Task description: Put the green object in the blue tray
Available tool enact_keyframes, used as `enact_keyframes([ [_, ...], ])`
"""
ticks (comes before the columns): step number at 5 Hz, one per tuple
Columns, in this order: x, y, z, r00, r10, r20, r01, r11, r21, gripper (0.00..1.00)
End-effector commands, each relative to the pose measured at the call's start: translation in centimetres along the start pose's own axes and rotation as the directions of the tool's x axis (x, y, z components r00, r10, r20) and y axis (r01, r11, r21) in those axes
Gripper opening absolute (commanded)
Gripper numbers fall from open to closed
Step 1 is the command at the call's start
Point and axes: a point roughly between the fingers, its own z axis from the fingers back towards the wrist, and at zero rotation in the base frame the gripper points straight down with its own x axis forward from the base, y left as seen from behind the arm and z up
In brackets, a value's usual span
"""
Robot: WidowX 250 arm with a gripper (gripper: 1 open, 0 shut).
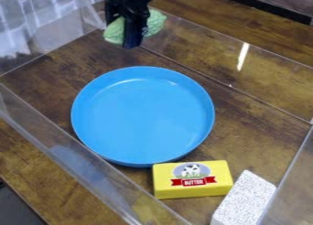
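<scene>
One wooden counter (263, 91) carries the blue tray (142, 115), empty at centre. Above its far edge the gripper (130, 34) hangs, fingers clamped on the green object (121, 29), clear of the wood. Step: carry. Next: travel over the tray, lower, release.

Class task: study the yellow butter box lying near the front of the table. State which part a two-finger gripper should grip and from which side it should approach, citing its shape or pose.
Grip the butter box across its two long side faces, coming straight down from above. It lies flat, label up, beside the white block.
</scene>
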Motion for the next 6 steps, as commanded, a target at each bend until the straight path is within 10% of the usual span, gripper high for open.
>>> enact_keyframes([
  [1,0.4,-1.8,3.6,0.995,0.021,0.103,-0.023,0.999,0.022,0.0],
  [5,0.1,-4.0,2.3,0.989,0.078,0.124,-0.077,0.997,-0.012,0.0],
  [6,0.0,-4.3,2.1,0.988,0.087,0.128,-0.086,0.996,-0.017,1.0],
])
